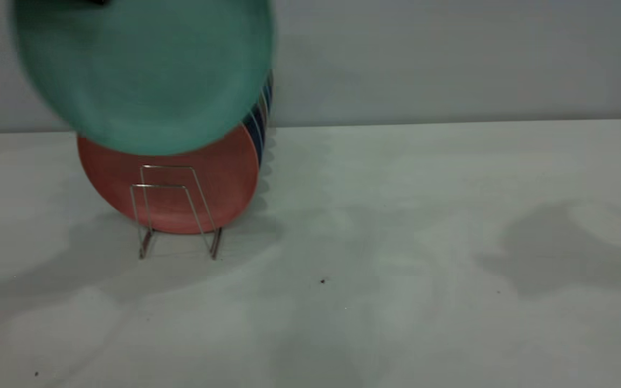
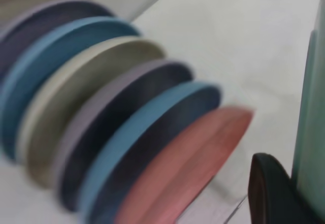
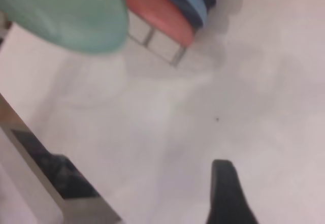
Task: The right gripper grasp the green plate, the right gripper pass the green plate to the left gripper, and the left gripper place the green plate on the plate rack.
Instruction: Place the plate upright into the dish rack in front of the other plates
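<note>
The green plate (image 1: 143, 75) hangs in the air at the upper left, tilted, its lower rim overlapping the top of the salmon-pink plate (image 1: 181, 183). My left gripper (image 1: 92, 2) holds it from above at its top rim. In the left wrist view one black finger (image 2: 269, 193) presses the plate's edge (image 2: 310, 132). The plate rack (image 1: 176, 215) stands below with two front loops free. My right gripper is outside the exterior view. Its wrist view shows one black finger (image 3: 226, 188) above bare table, holding nothing, and the green plate (image 3: 66, 13) close by at the upper left.
The rack holds the pink plate (image 2: 188, 173) in front, with several blue, dark blue and cream plates (image 2: 152, 132) behind it. The white table (image 1: 397, 242) spreads to the right of the rack. A grey wall stands behind.
</note>
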Action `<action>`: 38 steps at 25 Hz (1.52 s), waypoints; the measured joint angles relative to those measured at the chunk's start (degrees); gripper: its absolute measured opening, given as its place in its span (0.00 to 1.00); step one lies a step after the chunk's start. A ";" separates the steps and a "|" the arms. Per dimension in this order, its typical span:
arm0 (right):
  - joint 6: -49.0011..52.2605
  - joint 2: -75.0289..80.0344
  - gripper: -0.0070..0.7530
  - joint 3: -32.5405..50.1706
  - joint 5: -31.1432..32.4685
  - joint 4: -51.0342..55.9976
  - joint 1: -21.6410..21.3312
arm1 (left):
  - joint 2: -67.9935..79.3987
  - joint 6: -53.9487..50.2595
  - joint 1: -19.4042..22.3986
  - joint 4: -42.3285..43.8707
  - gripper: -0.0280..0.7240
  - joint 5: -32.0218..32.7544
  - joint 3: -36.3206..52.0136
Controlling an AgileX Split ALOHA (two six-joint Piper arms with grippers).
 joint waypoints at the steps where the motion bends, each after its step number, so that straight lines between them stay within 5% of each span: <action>1: 2.00 -1.75 0.62 0.47 0.00 -1.35 0.97 | -0.39 2.40 1.07 0.93 0.20 0.39 0.00; 7: 6.36 -13.51 0.59 9.97 0.61 -6.13 5.92 | -0.62 18.20 2.57 5.29 0.20 0.72 0.00; 15: 10.07 -32.59 0.59 30.38 0.79 -8.91 6.20 | -0.62 38.62 2.57 5.38 0.20 -0.26 0.00; 23: 15.15 -51.26 0.59 43.02 1.42 -12.85 6.20 | 0.84 39.42 -0.14 7.67 0.20 -3.22 0.00; 28: 20.33 -61.11 0.59 43.88 1.79 -16.35 6.20 | 2.79 39.47 -3.71 11.93 0.20 -6.47 0.00; 38: 30.75 -71.10 0.59 43.88 2.43 -25.81 6.20 | 6.46 39.47 -4.11 12.27 0.20 -9.01 0.00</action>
